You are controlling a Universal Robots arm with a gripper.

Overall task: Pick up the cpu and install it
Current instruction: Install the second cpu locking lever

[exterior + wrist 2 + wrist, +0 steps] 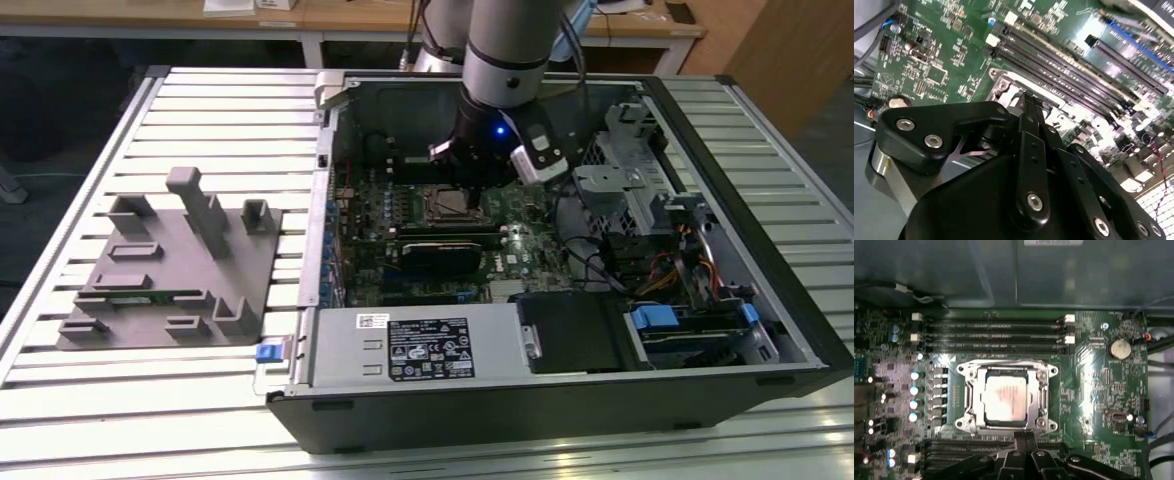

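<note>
The cpu (1004, 400), a silvery square chip, lies flat inside the metal socket frame (970, 405) on the green motherboard (1104, 390) in the first wrist view. My gripper (1026, 436) hangs just beside the socket's edge, its two black fingers pressed together with nothing between them. The second wrist view shows the same fingers (1030, 107) closed over the socket's corner (1002, 85). In the exterior view the gripper (467, 186) hovers above the socket (450, 205) inside the open computer case (747, 140).
Memory slots (994, 332) run along the socket. A black card (434, 252) and the power supply (414, 345) lie nearer the case's front. A drive cage with cables (654, 210) fills the exterior view's right. A grey fixture (174, 265) sits on the slatted table.
</note>
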